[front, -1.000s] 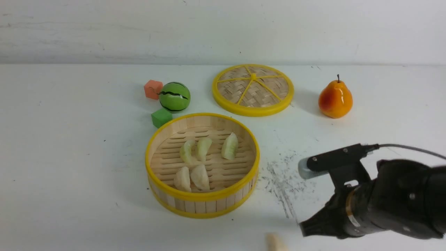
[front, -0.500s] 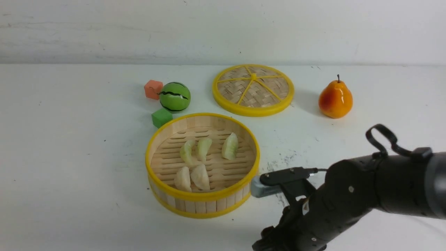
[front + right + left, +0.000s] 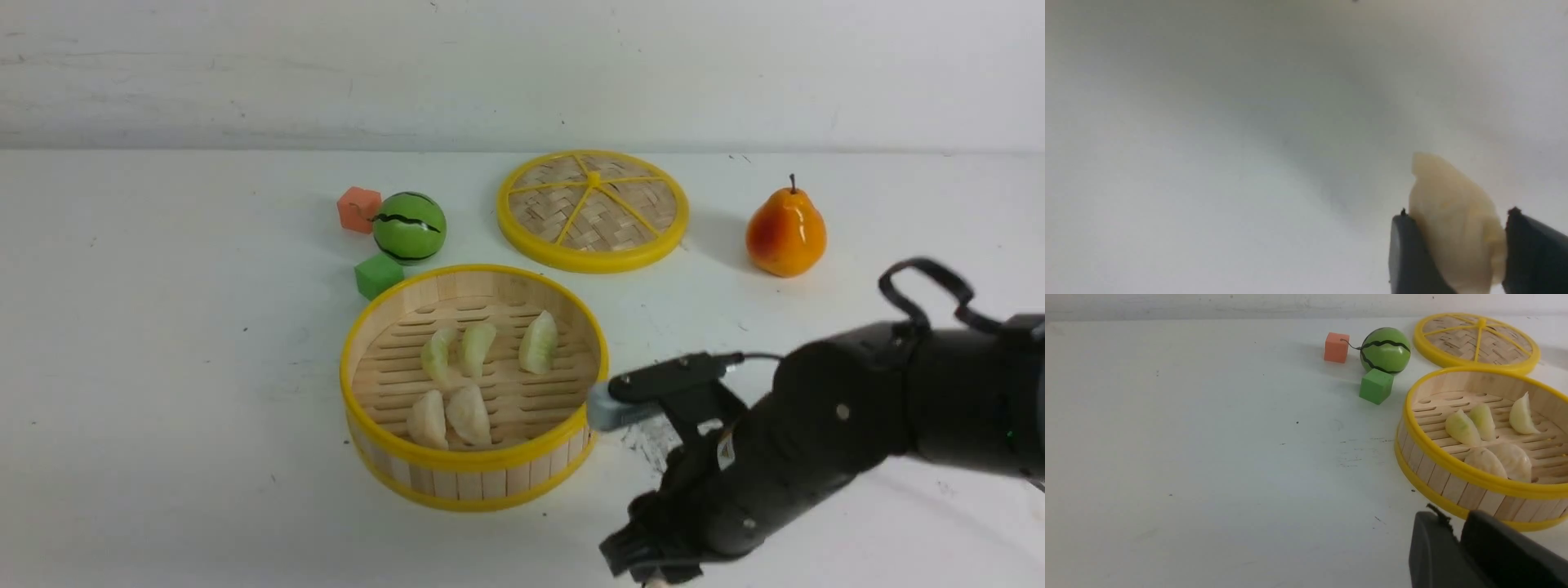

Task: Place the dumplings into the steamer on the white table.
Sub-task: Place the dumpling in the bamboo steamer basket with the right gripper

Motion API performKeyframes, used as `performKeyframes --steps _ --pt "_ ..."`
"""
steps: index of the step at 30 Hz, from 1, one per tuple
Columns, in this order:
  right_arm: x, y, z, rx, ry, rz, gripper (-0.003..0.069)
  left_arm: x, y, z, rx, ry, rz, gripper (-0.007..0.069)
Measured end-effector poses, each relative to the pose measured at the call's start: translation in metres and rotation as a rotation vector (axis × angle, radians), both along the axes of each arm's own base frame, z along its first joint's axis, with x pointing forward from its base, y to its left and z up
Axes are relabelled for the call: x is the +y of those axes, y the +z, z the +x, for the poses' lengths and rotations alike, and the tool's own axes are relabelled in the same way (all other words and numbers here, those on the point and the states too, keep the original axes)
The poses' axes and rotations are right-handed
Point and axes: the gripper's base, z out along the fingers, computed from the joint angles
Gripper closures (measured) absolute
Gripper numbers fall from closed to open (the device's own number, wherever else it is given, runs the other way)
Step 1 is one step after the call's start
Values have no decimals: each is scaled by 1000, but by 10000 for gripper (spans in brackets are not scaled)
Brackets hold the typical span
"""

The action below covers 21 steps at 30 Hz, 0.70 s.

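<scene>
Grip: right gripper [image 3: 1455, 214] clamped on cream dumpling [image 3: 1447, 188], near edge of white table [image 3: 163, 367], just right of steamer [image 3: 473, 460]; five dumplings [image 3: 469, 412] inside. Lift above rim, carry left, release low over bare slats. Left gripper [image 3: 1459, 524] fingers together, empty.

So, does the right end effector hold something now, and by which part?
Yes, a cream-white dumpling, pinched across its body between the two fingers of the right end effector; its pointed end sticks out beyond them.
</scene>
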Motion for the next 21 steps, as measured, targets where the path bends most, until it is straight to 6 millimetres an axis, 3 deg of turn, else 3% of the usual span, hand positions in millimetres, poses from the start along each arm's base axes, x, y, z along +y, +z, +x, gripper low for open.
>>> performKeyframes --steps 3,8,11,16,21 --pt "8 43 15 -100 23 46 374 0 1 0 -8 -3 2 524" --pt "30 80 46 -215 27 120 374 0 2 0 -19 -6 7 524" --pt "45 73 66 -218 27 122 374 0 2 0 -22 -6 8 524" --pt "71 25 101 -152 22 83 374 0 2 0 -22 -6 9 524" --pt "77 9 110 -128 12 75 374 0 1 0 -19 -4 10 524"
